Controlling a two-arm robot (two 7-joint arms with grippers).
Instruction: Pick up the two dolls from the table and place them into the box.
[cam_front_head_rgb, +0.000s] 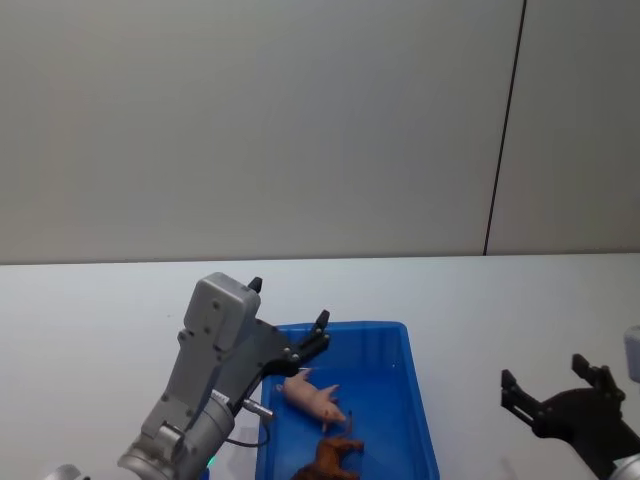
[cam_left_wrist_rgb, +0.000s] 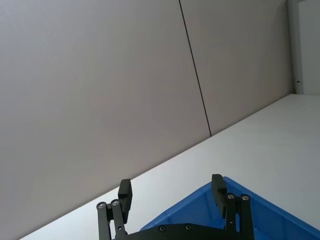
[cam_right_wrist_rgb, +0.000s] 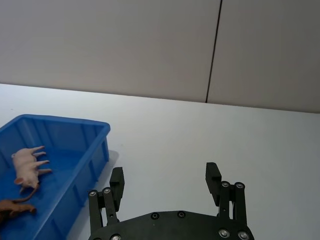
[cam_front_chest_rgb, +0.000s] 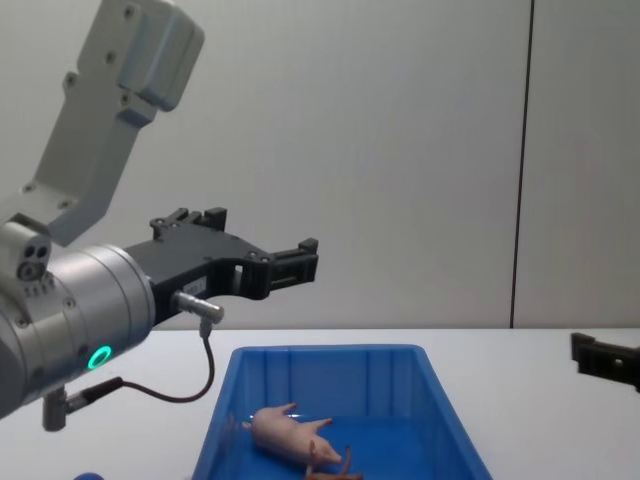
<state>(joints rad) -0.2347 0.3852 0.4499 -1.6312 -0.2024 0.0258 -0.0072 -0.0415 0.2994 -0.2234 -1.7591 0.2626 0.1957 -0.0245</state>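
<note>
Status: both dolls in the box, task looks complete

Blue box (cam_front_head_rgb: 400, 400) sits centre-front on the white table (cam_front_head_rgb: 100, 320). Left gripper (cam_front_head_rgb: 289, 302) hovers over its far-left corner, fingers apart, empty. Right gripper (cam_front_head_rgb: 545, 375) is well off to the right, also spread and empty. Pig (cam_front_head_rgb: 312, 398) lies on its side on the box floor, long axis diagonal from far-left to near-right. Lion (cam_front_head_rgb: 330, 460) lies just nearer; facing unclear.

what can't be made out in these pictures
Lion: head view, the bottom edge cuts off part of it; chest view, barely a sliver shows above the bottom edge.
Box: its near end runs off the bottom edge in the head and chest views.
Right claw: chest view, the right edge cuts it off.
Small blue thing: chest view, the bottom edge cuts it; can't tell what it is.
</note>
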